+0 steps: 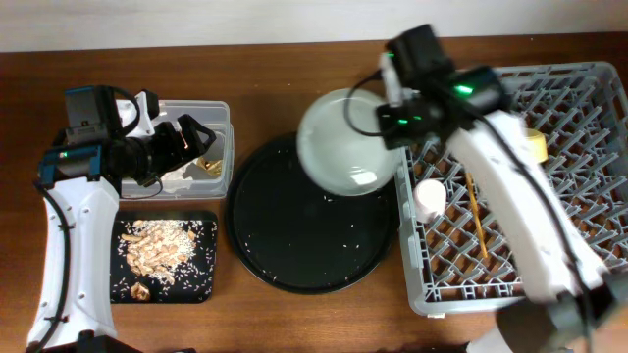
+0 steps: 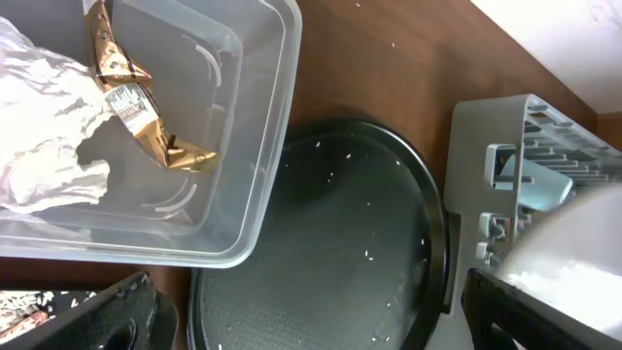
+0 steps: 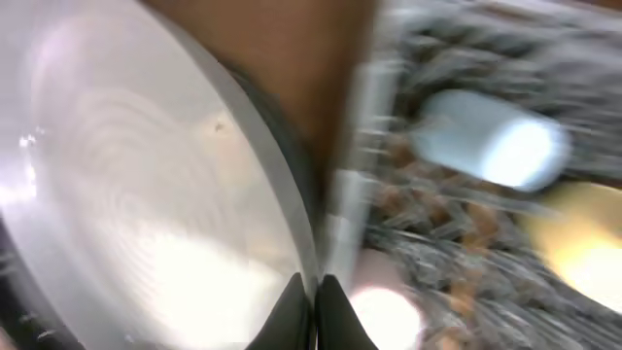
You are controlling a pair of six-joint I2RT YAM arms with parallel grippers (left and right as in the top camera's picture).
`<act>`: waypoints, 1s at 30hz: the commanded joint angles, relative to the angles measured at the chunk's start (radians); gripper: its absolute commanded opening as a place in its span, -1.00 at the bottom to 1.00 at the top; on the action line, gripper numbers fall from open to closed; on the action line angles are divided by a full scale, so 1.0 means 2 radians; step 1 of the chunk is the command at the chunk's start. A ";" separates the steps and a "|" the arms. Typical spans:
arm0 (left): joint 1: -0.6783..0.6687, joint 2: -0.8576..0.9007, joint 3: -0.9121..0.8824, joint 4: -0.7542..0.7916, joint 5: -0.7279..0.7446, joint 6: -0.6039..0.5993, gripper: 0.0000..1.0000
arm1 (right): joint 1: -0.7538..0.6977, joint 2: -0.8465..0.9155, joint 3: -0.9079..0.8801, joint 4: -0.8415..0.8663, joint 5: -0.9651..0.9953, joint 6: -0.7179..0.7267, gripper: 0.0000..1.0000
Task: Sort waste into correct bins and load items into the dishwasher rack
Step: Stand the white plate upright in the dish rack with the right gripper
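My right gripper point(image 1: 394, 126) is shut on the rim of the pale round plate point(image 1: 345, 145) and holds it tilted above the round black tray's right side, beside the grey dishwasher rack point(image 1: 589, 83). In the right wrist view the fingers point(image 3: 313, 311) pinch the plate point(image 3: 146, 194). The rack holds the pink cup point(image 1: 429, 199), the chopsticks point(image 1: 477, 218), the yellow bowl point(image 1: 535, 145) and the light-blue cup point(image 3: 491, 146). My left gripper point(image 1: 186, 142) is open over the clear tub point(image 1: 224, 118), which holds the white napkin point(image 2: 44, 126) and gold wrapper point(image 2: 136, 107). The shallow black tray point(image 1: 201, 284) holds food scraps point(image 1: 157, 247).
The large round black tray point(image 1: 294, 245) sits in the middle with a few rice crumbs on it; it also shows in the left wrist view point(image 2: 330, 253). The brown table runs to a pale wall at the back.
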 commanded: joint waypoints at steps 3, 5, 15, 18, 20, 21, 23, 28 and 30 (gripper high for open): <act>0.001 -0.005 0.002 0.001 0.000 0.004 0.99 | -0.067 -0.101 0.009 -0.023 0.199 -0.004 -0.92; 0.001 -0.005 0.002 0.001 0.000 0.004 0.99 | -0.097 -0.121 0.008 -0.025 0.249 -0.004 -0.92; 0.001 -0.005 0.002 0.001 0.000 0.004 0.99 | -0.171 -0.066 0.000 -0.096 0.267 -0.115 -0.92; 0.001 -0.005 0.002 0.001 0.000 0.004 0.99 | -0.171 -0.029 0.000 -0.116 0.286 -0.118 -0.92; 0.001 -0.005 0.002 0.001 0.000 0.004 0.99 | -0.171 -0.006 0.000 -0.126 0.299 -0.118 -0.92; 0.001 -0.005 0.002 0.001 0.000 0.004 0.99 | -0.171 0.010 0.000 -0.131 0.306 -0.118 -0.92; 0.001 -0.005 0.002 0.001 0.000 0.004 1.00 | -0.171 0.038 0.000 -0.137 0.307 -0.118 -0.92; 0.001 -0.005 0.002 0.001 0.000 0.004 1.00 | -0.171 0.083 -0.002 -0.142 0.319 -0.116 -0.92; 0.001 -0.005 0.002 0.001 0.000 0.004 0.99 | -0.171 0.089 -0.003 -0.140 0.318 -0.116 -0.92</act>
